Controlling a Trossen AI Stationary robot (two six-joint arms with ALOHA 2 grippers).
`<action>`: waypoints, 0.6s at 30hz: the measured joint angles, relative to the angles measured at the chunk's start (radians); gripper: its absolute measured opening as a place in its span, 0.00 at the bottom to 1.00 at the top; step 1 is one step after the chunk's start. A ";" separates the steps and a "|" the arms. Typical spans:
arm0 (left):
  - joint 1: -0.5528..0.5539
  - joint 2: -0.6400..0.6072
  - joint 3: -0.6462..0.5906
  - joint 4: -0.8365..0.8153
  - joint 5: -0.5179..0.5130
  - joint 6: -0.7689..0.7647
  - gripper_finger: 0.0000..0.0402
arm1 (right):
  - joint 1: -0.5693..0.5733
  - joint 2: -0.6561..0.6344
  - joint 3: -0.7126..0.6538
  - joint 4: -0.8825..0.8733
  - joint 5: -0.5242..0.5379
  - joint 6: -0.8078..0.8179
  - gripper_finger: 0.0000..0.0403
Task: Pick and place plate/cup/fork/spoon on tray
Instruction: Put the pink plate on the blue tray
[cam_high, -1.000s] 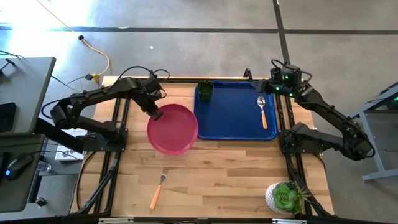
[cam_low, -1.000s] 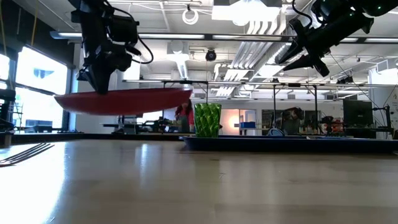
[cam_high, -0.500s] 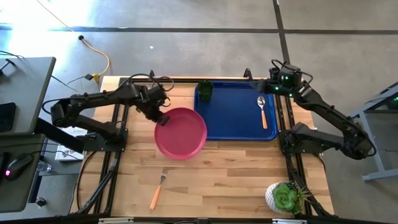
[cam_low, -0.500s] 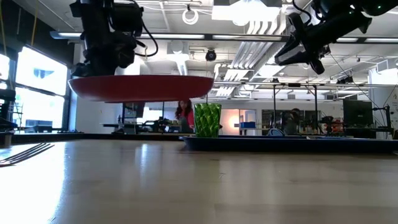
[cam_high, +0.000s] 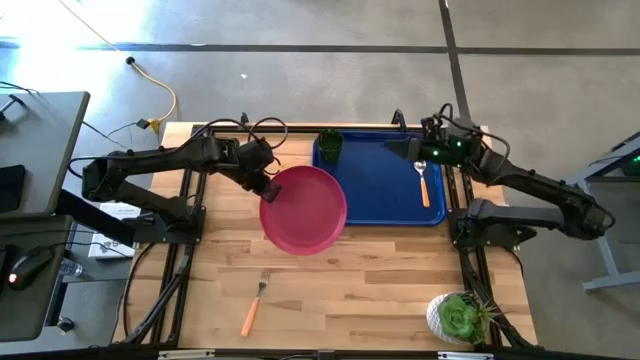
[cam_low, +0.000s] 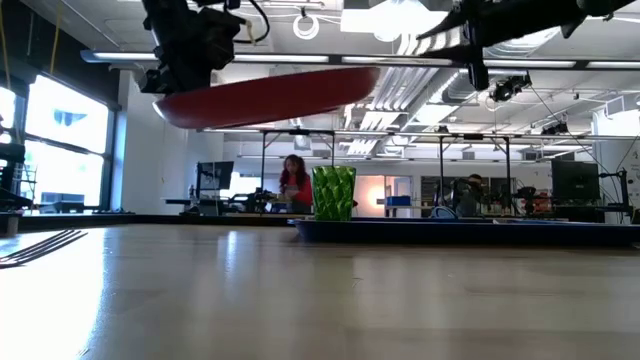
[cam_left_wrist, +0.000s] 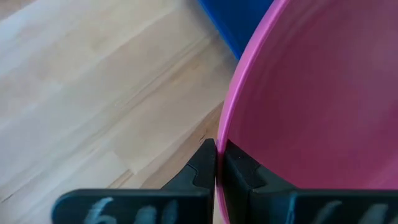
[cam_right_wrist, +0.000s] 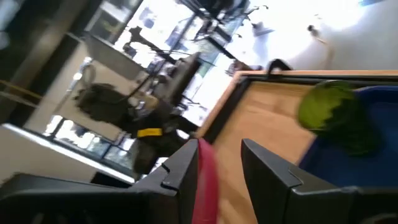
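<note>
Plate in the air, crossing toward the tray.

We see the left gripper (cam_high: 264, 186) with its jaws pinched tight on the rim of the round pink-magenta plate (cam_high: 304, 209), carried clear above the wooden table (cam_high: 350, 290) and overlapping the left edge of the large blue rectangular plastic tray (cam_high: 380, 190). The small translucent green cup (cam_high: 330, 145) stands in the tray's far left corner, the orange-handled metal spoon (cam_high: 423, 180) lies near its right edge, and the orange-handled fork (cam_high: 254, 305) waits near the table's front edge. The right gripper (cam_high: 412, 150) hovers over the tray's far right corner, jaws partly open and empty. Next, we judge, comes handing the plate over to the right gripper.
</note>
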 joint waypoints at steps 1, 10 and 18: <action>-0.004 0.000 0.002 0.000 -0.001 0.000 0.01 | 0.031 0.000 0.000 0.017 0.025 0.009 0.28; -0.057 0.001 0.002 -0.004 -0.001 -0.014 0.01 | 0.319 0.009 0.000 0.057 0.285 0.076 0.28; -0.082 0.001 0.002 -0.004 -0.004 0.010 0.01 | 0.542 0.081 0.025 0.141 0.480 0.084 0.28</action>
